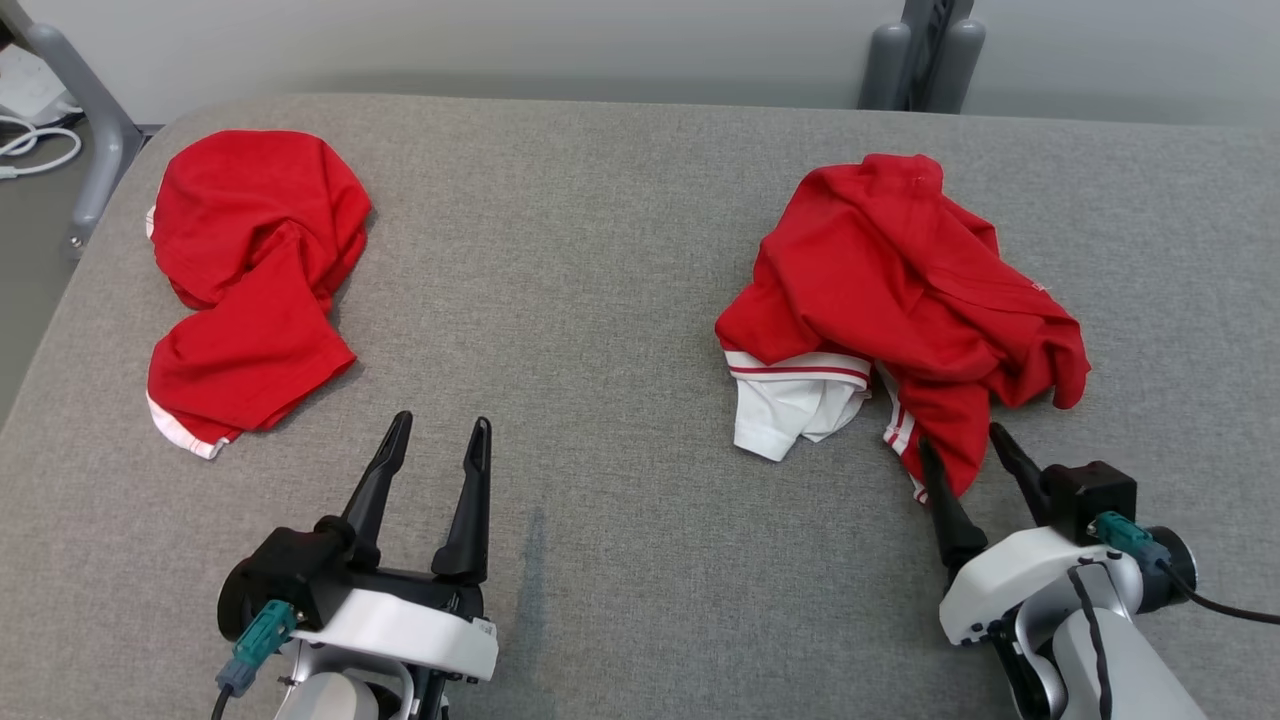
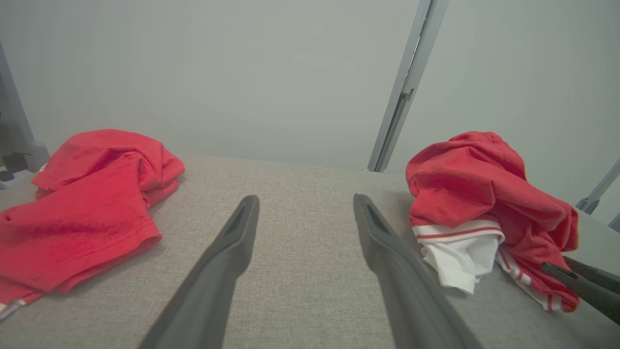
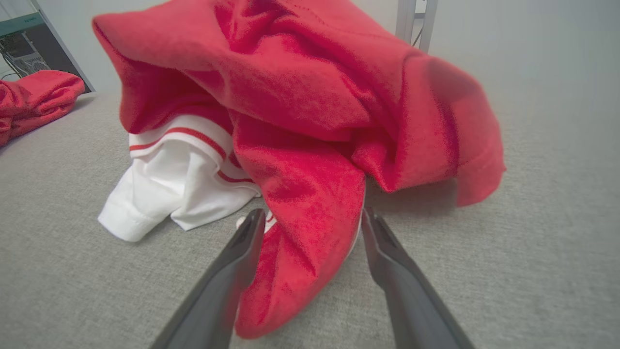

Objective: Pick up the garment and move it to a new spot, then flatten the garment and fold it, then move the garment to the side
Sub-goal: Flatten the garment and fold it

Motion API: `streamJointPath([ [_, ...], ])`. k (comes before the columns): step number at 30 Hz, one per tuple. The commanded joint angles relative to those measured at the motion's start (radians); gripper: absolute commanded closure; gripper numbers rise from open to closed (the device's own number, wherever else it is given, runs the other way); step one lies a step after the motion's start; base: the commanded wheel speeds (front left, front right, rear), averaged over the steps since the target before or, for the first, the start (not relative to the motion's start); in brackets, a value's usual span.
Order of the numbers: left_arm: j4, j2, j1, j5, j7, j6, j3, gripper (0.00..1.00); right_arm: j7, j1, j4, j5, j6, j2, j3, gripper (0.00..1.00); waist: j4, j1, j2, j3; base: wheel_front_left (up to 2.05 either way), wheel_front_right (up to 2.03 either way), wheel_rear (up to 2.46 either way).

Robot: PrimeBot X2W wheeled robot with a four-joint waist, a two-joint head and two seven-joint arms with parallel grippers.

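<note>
1. Red knit garment point(image 1: 880, 280), crumpled in a heap with a white sleeve point(image 1: 790, 410) poking out, lies toward the right edge of the tabletop point(image 1: 600, 300)
2. Soft, light and floppy, I judge — I'd pinch the red flap point(image 3: 300, 252) nearest me
3. Right gripper point(image 1: 960, 440) fingers are spread astride that flap, not closed; left gripper point(image 1: 442, 422) is spread over bare grey weave

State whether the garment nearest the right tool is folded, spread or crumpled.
Crumpled: the garment sits in a bunched heap, red folds overlapping, its white section poking out underneath.
</note>
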Motion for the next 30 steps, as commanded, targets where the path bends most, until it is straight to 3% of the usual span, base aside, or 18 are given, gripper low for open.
streamJointPath([
  [1,-0.001,0.003,-0.013,-0.005,-0.004,0.0,0.0,0.0,-0.001,-0.01,0.019,0.007,-0.001,-0.006,0.007,0.56,0.002,0.0,0.0,0.002,0.0,0.0,0.0],
  [2,-0.002,0.003,-0.015,-0.005,-0.004,0.001,0.0,0.0,-0.001,-0.019,0.028,0.01,-0.001,-0.007,0.007,1.0,0.003,0.0,0.0,0.004,0.0,0.0,0.0],
  [9,0.008,0.003,-0.022,-0.002,-0.004,0.005,-0.003,0.0,-0.001,-0.03,0.014,0.013,-0.001,-0.006,0.046,1.0,0.005,0.0,0.0,-0.007,0.0,0.0,0.0],
  [22,0.002,0.003,0.038,-0.002,-0.004,0.02,0.019,0.0,0.001,-0.029,-0.289,0.175,-0.001,-0.006,0.405,1.0,-0.025,0.0,0.0,-0.113,0.0,0.0,0.0],
  [26,-0.007,0.003,0.05,-0.007,-0.004,0.025,0.024,0.0,0.074,-0.001,-0.336,0.223,-0.001,-0.007,0.48,1.0,-0.03,0.0,0.0,-0.126,0.0,0.0,0.0],
  [27,-0.008,0.003,0.055,-0.008,-0.004,0.026,0.025,0.0,0.098,0.009,-0.336,0.234,-0.001,-0.007,0.494,0.97,-0.03,0.0,0.0,-0.128,0.0,0.0,0.0],
  [28,-0.009,0.003,0.059,-0.009,-0.004,0.027,0.027,0.0,0.115,0.014,-0.334,0.238,-0.001,-0.007,0.491,0.31,-0.031,0.0,0.0,-0.13,0.0,0.0,0.0],
  [29,-0.01,0.003,0.06,-0.009,-0.004,0.027,0.027,0.0,0.132,0.021,-0.322,0.233,-0.001,-0.007,0.478,0.0,-0.031,0.0,0.0,-0.131,0.0,0.0,0.0],
  [30,-0.01,0.003,0.06,-0.009,-0.004,0.028,0.027,0.0,0.153,0.029,-0.304,0.214,-0.001,-0.009,0.472,0.0,-0.03,0.0,0.0,-0.131,0.0,0.0,0.0],
])
